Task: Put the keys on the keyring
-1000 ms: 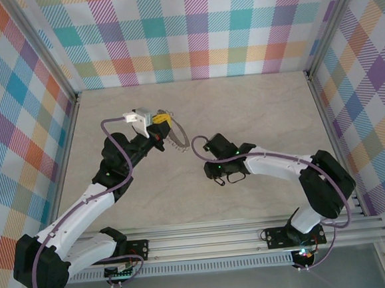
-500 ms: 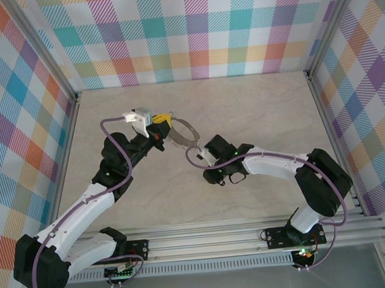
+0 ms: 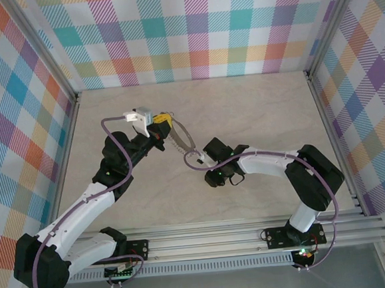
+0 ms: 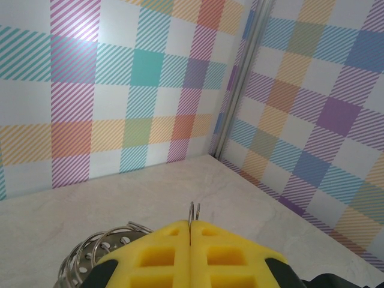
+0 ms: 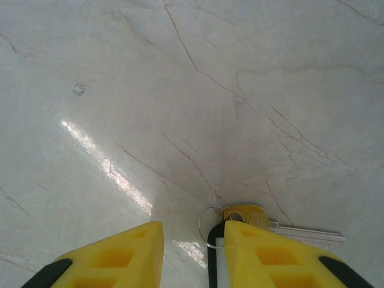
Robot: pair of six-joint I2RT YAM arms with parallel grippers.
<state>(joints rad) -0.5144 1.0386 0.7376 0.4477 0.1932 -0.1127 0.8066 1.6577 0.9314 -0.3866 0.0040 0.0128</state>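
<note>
My left gripper (image 3: 162, 122) is shut on the keyring (image 3: 185, 140), a thin silvery hoop that curves down to the right, above the table. In the left wrist view the yellow pads (image 4: 207, 240) pinch the keyring's wire (image 4: 192, 210), and a cluster of silvery bits (image 4: 96, 252) hangs at lower left. My right gripper (image 3: 197, 159) sits by the hoop's lower end. Its jaws (image 5: 192, 237) stand open over the table. The keys (image 5: 255, 217), a brass key with a small loop (image 5: 204, 225) and dark tag, lie against the right finger's inner edge.
The marble-look table (image 3: 257, 112) is bounded by checked walls and metal rails (image 3: 320, 107) at the sides. Both arms reach toward the centre left, with bare tabletop to the right and at the back.
My right gripper has dropped toward the table. The hoop has swung a little in the left gripper, which stays put.
</note>
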